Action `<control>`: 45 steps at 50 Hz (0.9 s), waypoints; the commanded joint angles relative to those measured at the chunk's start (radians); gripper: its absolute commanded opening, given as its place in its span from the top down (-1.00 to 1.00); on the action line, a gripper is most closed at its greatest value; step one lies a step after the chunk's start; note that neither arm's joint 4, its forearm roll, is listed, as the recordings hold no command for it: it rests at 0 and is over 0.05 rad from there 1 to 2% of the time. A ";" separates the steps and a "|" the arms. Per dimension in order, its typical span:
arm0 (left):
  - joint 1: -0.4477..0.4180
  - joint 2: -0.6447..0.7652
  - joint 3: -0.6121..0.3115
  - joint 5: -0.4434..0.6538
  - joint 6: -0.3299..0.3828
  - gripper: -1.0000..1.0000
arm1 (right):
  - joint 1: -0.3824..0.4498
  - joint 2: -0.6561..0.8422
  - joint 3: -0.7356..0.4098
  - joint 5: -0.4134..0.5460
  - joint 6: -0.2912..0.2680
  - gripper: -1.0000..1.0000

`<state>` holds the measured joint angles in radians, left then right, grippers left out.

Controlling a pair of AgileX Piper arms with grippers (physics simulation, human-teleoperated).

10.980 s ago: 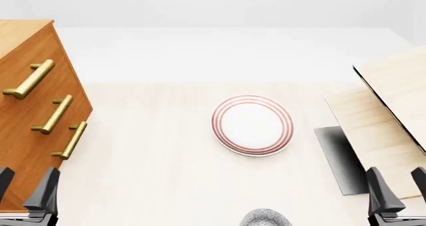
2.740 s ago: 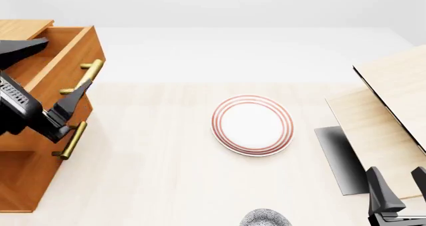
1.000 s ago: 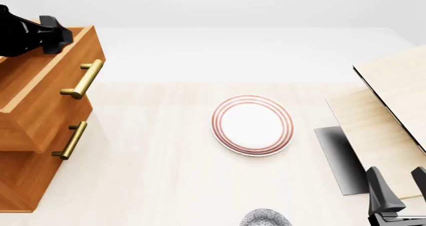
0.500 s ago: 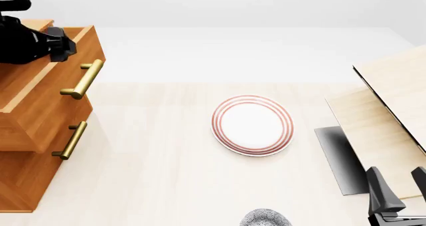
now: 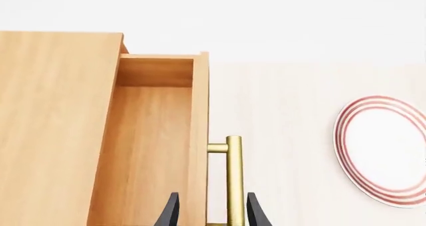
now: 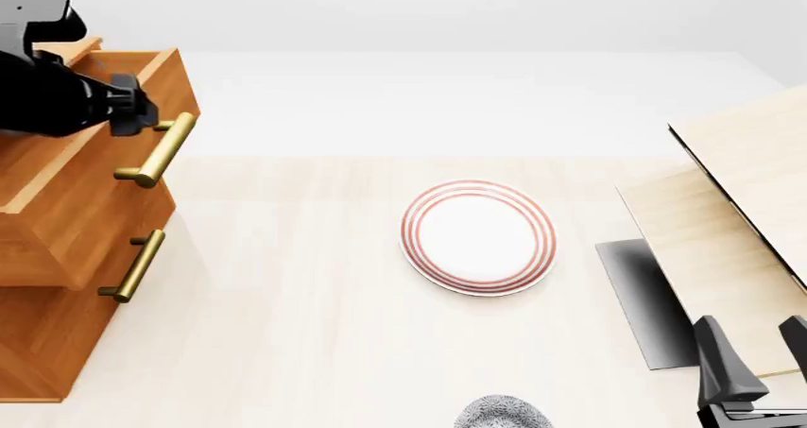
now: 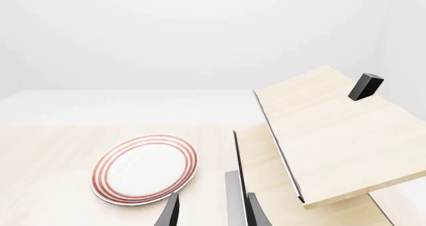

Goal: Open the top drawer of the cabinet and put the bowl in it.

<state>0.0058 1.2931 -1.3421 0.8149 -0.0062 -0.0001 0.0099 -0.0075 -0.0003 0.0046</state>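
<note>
Far left of front view: cabinet, orange-brown wood, three drawers. Top drawer pulled out toward frame centre, its box open to above; brass bar handle on its front. In the left wrist view the drawer's inside shows bare wood.

Upper left: left claw, black, above the drawer's far front corner, just beside the handle's upper end. Left wrist view shows its two fingertips spread, with the handle bar between them; contact cannot be told.

Centre: flat white plate with red rings on the pale table.

Bottom edge, right of centre: bowl, speckled blue-grey, only its upper rim in frame, on the table, well apart from the cabinet.

Right: pale light-wood box, its lid tilted open.

Lower right corner: right claw, fingers spread, holding nothing, near the box.
</note>
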 commanded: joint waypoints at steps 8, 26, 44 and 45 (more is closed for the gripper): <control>-0.008 0.003 0.035 -0.007 -0.004 -1.00 | 0.000 -0.002 0.002 0.000 -0.001 -1.00; -0.018 0.008 0.046 -0.017 0.001 -1.00 | 0.000 -0.002 0.002 0.000 -0.001 -1.00; -0.061 -0.003 0.020 0.003 0.020 -1.00 | 0.000 -0.002 0.002 0.000 -0.001 -1.00; -0.069 0.000 0.016 0.006 0.020 -1.00 | 0.000 -0.002 0.002 0.000 -0.001 -1.00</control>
<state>-0.0334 1.3016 -1.3074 0.8043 -0.0016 -0.0001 0.0099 -0.0075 -0.0003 0.0046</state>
